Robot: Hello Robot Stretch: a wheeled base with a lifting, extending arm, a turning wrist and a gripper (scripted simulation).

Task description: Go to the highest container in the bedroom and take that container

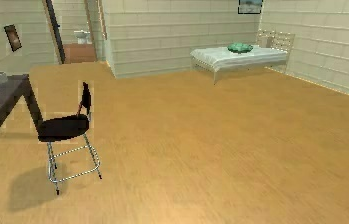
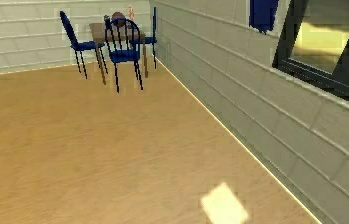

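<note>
Wooden floor [image 1: 202, 150] leads to a white bed [image 1: 244, 60] bearing a green bowl-like thing [image 1: 240, 47]. Gripper's state cannot be told.

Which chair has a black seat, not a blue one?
The chair beside the dark table at the forward view's left: its seat and back are black, on metal legs. The chairs in the arm side view are blue.

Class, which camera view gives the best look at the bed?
The forward view: the bed shows whole, frame and mattress, with a green thing on it. The arm side view faces blue chairs at a table instead.
</note>
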